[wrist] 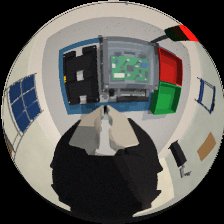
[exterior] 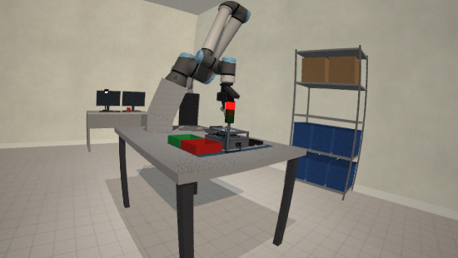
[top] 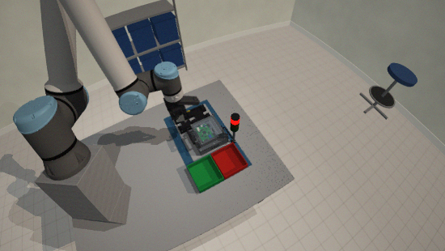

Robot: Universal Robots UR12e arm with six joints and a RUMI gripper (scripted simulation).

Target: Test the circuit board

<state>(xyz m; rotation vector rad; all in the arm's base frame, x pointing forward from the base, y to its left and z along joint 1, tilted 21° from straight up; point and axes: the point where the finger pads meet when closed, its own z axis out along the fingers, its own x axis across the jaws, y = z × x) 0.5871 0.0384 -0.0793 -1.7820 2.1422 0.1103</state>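
The circuit board (top: 205, 132) (wrist: 131, 69) is green and lies component side up in the grey tester (exterior: 239, 143), under the clear lid. The lid looks flat and shut; whether the latch is engaged is too small to tell. A white part sits at the board's lower left in the wrist view. The signal light (top: 235, 121) (exterior: 230, 106) (wrist: 187, 33) shows red. The red bin (top: 230, 159) (exterior: 201, 146) (wrist: 170, 66) and green bin (top: 205, 174) (wrist: 165, 97) are empty. My gripper (wrist: 106, 106) is shut on nothing, above the tester's near side by the tray.
The black tray (top: 198, 111) (wrist: 72, 90) lies beside the tester on a blue mat (wrist: 64, 95), with no board seen in it. The signal light's thin pole (exterior: 227, 137) stands at the tester's far side. The bins sit side by side at the tester's other end.
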